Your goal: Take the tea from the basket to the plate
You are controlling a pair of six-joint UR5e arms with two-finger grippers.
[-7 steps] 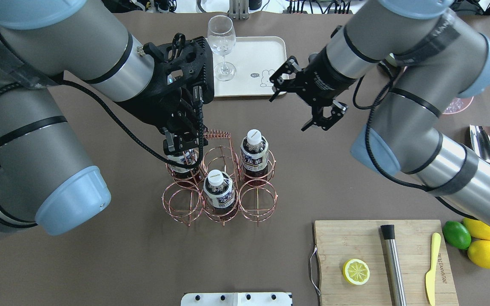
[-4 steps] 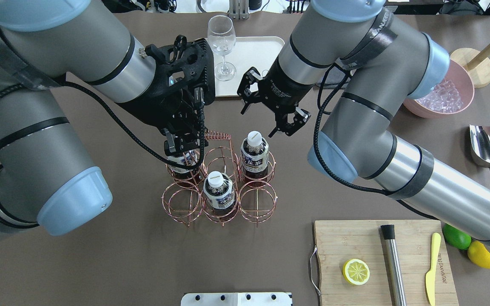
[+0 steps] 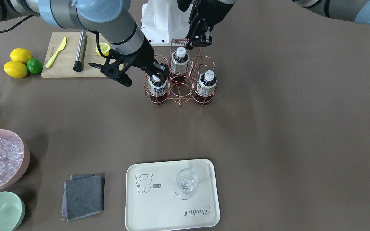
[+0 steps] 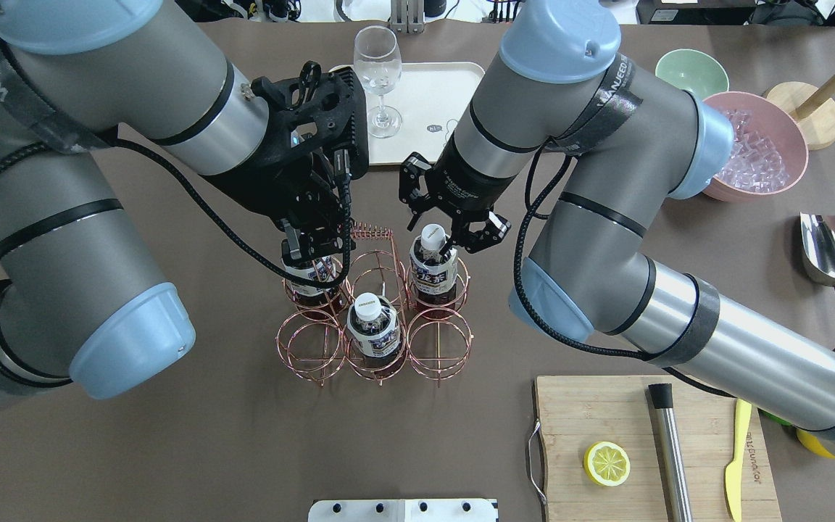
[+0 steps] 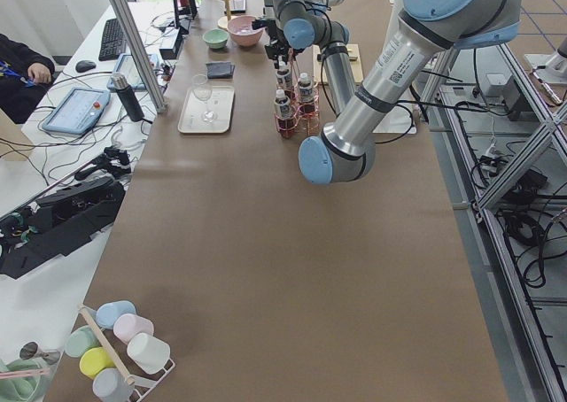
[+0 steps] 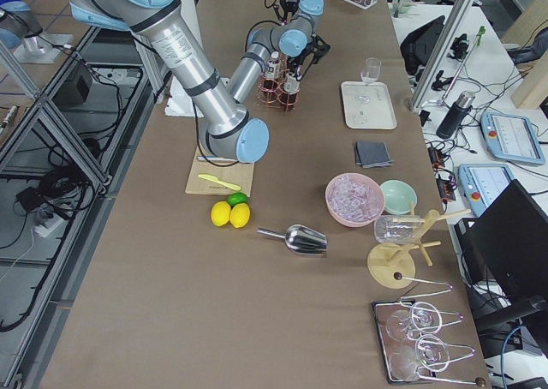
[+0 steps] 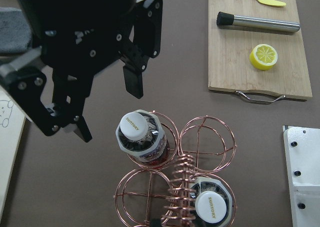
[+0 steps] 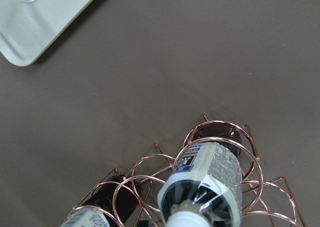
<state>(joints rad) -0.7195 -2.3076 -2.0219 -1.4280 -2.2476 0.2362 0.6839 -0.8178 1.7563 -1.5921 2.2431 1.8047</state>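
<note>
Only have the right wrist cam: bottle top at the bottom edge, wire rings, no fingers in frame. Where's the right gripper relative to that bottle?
Observer: The right gripper is open. Overhead shows a finger on each side of the tea cap, with nothing gripped.
Operator: Left arm?
Observer: The left gripper looks shut on the basket handle, beside the coil.
Operator: Room on the plate?
Observer: The plate holds only an upright glass, on its robot-left half.
</note>
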